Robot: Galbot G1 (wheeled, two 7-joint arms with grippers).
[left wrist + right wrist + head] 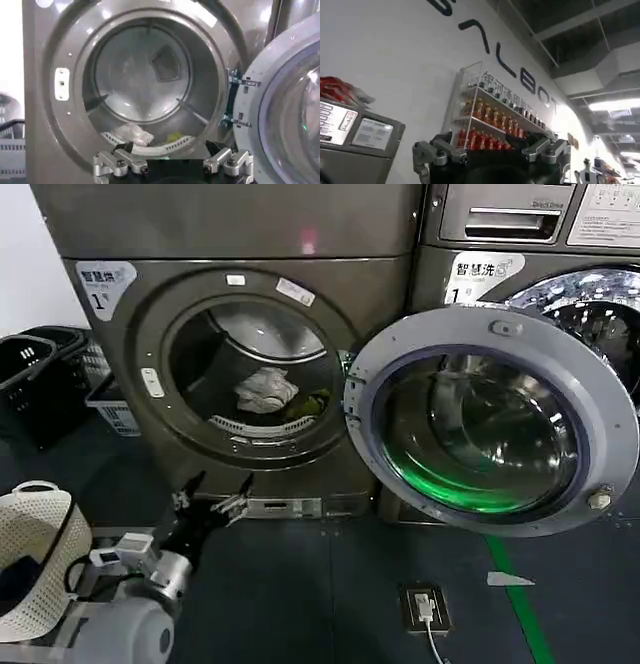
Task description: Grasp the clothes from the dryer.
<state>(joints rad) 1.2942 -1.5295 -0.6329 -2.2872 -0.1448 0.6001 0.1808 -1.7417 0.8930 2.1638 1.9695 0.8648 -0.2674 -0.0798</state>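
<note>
The dryer [230,234] stands with its round door [490,419] swung open to the right. Inside the drum lie the clothes: a whitish-grey piece [265,389] and a yellow-green one [315,402] just to its right. My left gripper [215,492] hovers low in front of the porthole, below its rim, open and empty, apart from the clothes. In the left wrist view the gripper [169,150] faces the dryer [50,50], with the whitish piece [131,135] and the yellow-green piece [174,136] at the drum's bottom. My right gripper [487,142] is open, pointing up at a wall.
A cream basket [30,564] with dark fabric sits beside my left arm. Black baskets [40,374] and a white one [110,404] stand left of the dryer. A second machine [560,264] is behind the open door. A floor socket [425,606] and green tape [520,604] mark the floor.
</note>
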